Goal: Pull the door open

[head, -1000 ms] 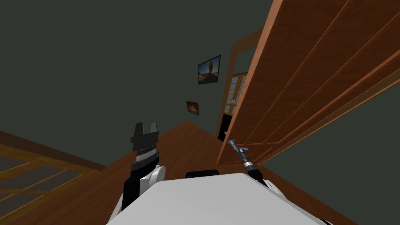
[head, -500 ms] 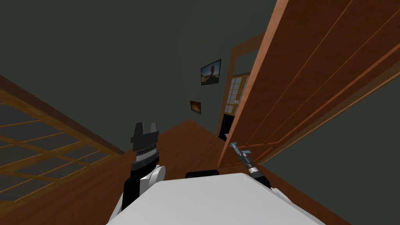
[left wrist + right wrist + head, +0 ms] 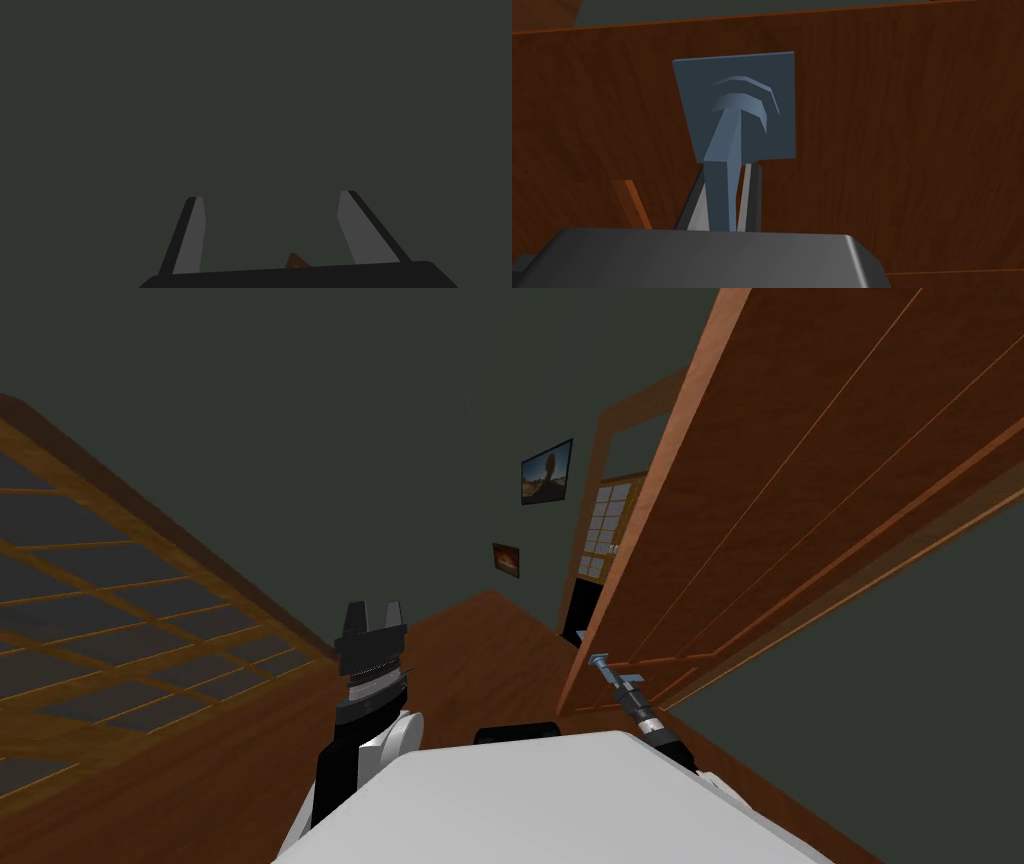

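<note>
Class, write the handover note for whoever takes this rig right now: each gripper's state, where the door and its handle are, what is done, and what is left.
Right gripper: shut on the blue-grey handle, fingers pressing the lever's sides.
Left gripper: open, holding nothing, raised in front of the chest on the left.
Door: brown wood, on my right, apparently already swung partly out from its wall.
Done: handle grasped, door ajar.
Left: pull the door wider, then let go.

Red-brown wood-grain floor [image 3: 470, 653], dark grey walls [image 3: 300, 438] rising from its edges
</note>
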